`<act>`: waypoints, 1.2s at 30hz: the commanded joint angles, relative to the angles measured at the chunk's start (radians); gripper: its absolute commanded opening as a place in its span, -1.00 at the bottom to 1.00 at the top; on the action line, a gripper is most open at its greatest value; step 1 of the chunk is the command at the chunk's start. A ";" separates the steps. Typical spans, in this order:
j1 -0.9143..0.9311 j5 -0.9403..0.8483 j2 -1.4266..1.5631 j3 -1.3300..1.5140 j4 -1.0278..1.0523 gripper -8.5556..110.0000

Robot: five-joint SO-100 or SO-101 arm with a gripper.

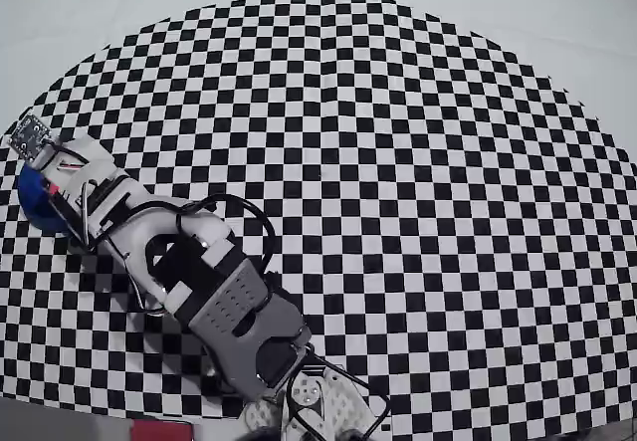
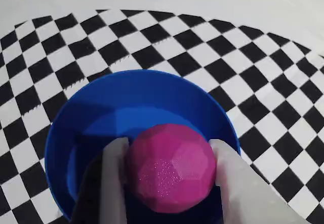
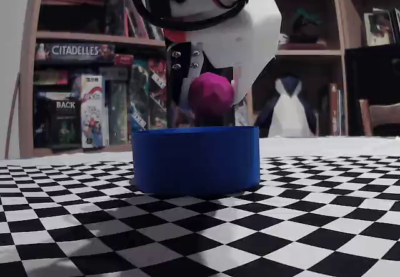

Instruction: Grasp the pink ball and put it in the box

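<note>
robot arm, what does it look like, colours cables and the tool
The arm is mostly white and light grey plastic with black motor blocks set into the joints. Thin black cables loop loosely along its upper side in the overhead view. A small bare circuit board sits at the wrist end. The tool has two pale, flat, blunt fingers. In the fixed view, screw heads dot a dark plate beside a bulky white housing.

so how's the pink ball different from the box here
The pink ball is a small faceted magenta sphere; the box is a much wider, smooth, bright-blue round container, open on top. The ball is held in the air, clamped by the tool, while the box stands on the checkered mat. In the fixed view the ball hangs above the box's rim. Both look like matte plastic.
</note>
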 commanded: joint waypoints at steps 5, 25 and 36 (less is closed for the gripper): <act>-0.005 -0.011 0.002 -0.051 -0.009 -0.85; -0.003 -0.009 0.000 -0.051 -0.015 -0.84; -0.002 -0.005 -0.002 -0.040 -0.083 -0.43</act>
